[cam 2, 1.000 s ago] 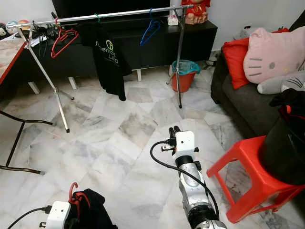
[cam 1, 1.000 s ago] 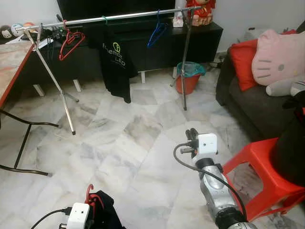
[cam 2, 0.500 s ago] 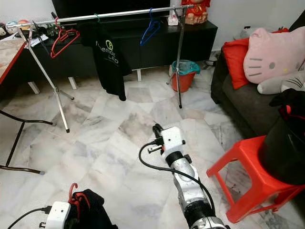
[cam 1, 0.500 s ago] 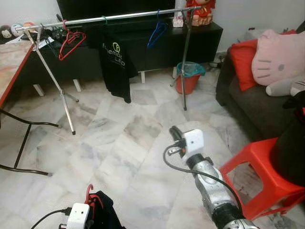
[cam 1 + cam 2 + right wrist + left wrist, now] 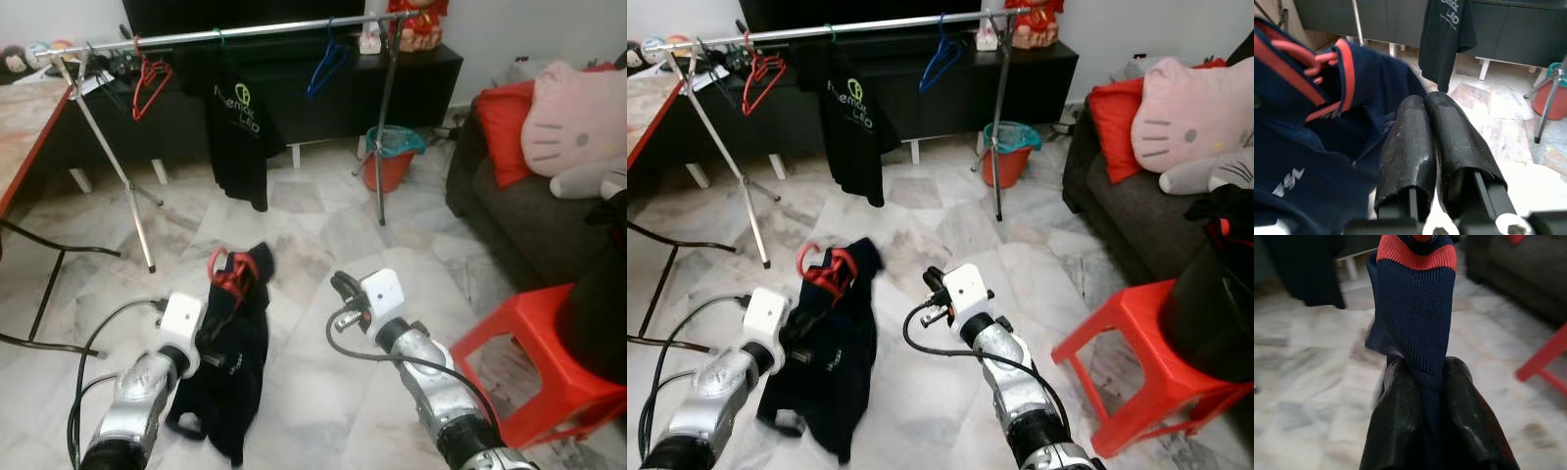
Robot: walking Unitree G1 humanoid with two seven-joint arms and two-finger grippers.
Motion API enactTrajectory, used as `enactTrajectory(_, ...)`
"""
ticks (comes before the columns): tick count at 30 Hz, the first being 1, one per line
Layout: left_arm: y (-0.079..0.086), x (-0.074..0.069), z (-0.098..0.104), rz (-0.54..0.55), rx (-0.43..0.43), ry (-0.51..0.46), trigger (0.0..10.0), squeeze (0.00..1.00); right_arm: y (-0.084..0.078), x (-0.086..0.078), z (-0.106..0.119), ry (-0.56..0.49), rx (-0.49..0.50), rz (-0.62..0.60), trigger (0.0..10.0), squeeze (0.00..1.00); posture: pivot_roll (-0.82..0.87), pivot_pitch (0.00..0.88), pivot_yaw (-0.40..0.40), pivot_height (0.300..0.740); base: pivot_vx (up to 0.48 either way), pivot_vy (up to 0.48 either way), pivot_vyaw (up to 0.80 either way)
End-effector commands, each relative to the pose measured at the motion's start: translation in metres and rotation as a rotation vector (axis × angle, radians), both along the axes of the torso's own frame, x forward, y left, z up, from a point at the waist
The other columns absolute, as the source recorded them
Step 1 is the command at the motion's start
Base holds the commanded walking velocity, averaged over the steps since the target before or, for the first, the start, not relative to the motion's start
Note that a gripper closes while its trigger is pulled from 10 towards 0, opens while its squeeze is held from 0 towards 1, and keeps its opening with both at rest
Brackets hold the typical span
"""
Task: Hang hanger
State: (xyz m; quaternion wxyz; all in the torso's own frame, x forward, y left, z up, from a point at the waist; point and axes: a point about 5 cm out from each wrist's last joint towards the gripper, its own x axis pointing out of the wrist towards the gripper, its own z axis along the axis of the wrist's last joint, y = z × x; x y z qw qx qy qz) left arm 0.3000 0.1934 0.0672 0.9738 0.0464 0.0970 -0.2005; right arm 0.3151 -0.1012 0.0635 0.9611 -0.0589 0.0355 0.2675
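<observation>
Navy shirt (image 5: 231,338) w/ red collar, on a red hanger (image 5: 227,269), is up off the marble floor (image 5: 294,255) in my left gripper (image 5: 1422,377), fingers pinching the fabric. Right gripper (image 5: 340,287) sits just beside the shirt, fingers pressed together, holding nothing. Clothes rail (image 5: 245,31) is well apart at the back w/ a black tee (image 5: 238,127); red stool (image 5: 549,343) far right.

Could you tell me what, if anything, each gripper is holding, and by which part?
The left gripper pinches the navy shirt, which sits on a red hanger, by its fabric below the red-trimmed collar. The right gripper holds nothing.
</observation>
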Motion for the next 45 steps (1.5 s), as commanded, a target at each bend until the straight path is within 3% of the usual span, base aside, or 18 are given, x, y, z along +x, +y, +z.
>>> enactTrajectory(1,-0.005,0.0,0.017,-0.062,-0.044,0.005,10.0,0.0,-0.001,-0.002,-0.001,0.01,0.004,-0.001,10.0,0.0,0.01,0.036,0.008,0.74,0.0,0.0,0.0)
enactTrajectory(7,-0.024,0.003,0.051,-0.144,-0.141,-0.02,10.0,0.0,0.001,-0.003,-0.002,0.02,0.014,0.015,10.0,0.0,0.01,0.037,0.007,0.74,0.0,0.0,0.0)
enactTrajectory(8,-0.031,0.004,0.064,-0.17,-0.165,-0.04,10.0,0.0,0.001,-0.003,-0.002,0.02,0.013,0.014,10.0,0.0,0.01,0.037,0.007,0.74,0.0,0.0,0.0)
enactTrajectory(15,-0.043,0.005,0.082,-0.198,-0.186,-0.048,10.0,0.0,-0.002,-0.005,-0.007,0.03,0.01,-0.018,10.0,0.0,0.01,0.036,0.006,0.74,0.0,0.0,0.0)
enactTrajectory(22,-0.053,-0.007,0.103,-0.27,-0.202,-0.03,10.0,0.0,-0.005,-0.007,-0.011,0.044,0.024,-0.054,10.0,0.0,0.01,0.04,0.005,0.74,0.0,0.0,0.0)
enactTrajectory(27,-0.066,-0.024,0.113,-0.428,-0.196,-0.025,10.0,0.0,-0.007,-0.006,-0.012,0.039,0.015,-0.08,10.0,0.0,0.01,0.039,0.005,0.74,0.0,0.0,0.0)
enactTrajectory(33,-0.07,-0.038,0.115,-0.525,-0.177,0.007,10.0,0.0,-0.009,-0.003,-0.009,0.012,0.01,-0.123,10.0,0.0,0.01,0.04,0.004,0.74,0.0,0.0,0.0)
enactTrajectory(45,-0.073,-0.049,0.114,-0.588,-0.186,0.032,10.0,0.0,-0.02,0.003,-0.002,-0.044,-0.007,-0.268,10.0,0.0,0.01,0.042,0.004,0.74,0.0,0.0,0.0)
